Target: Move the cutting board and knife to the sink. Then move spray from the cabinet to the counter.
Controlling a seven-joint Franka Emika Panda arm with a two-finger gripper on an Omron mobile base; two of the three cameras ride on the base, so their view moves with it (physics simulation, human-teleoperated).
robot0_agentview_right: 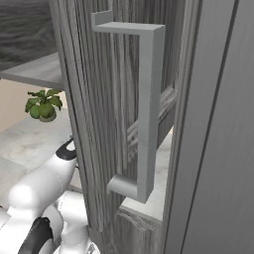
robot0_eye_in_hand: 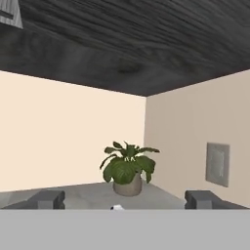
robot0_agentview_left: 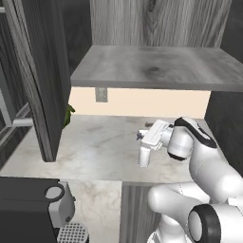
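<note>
No writing or brand can be read on anything here. A small white spray (robot0_agentview_left: 144,155) stands upright on the pale marbled tabletop (robot0_agentview_left: 95,147), below the grey cabinet (robot0_agentview_left: 156,66) shelf. The end effector (robot0_agentview_left: 142,136) sits just above the spray's top, on the side away from the beige wall; in the hand view its fingertips (robot0_eye_in_hand: 46,199) stand wide apart with the spray's white top showing between them. A wall outlet (robot0_agentview_left: 101,94) is on the wall behind the spray. A potted plant (robot0_eye_in_hand: 128,168) stands in the tabletop's corner, well apart from the spray.
</note>
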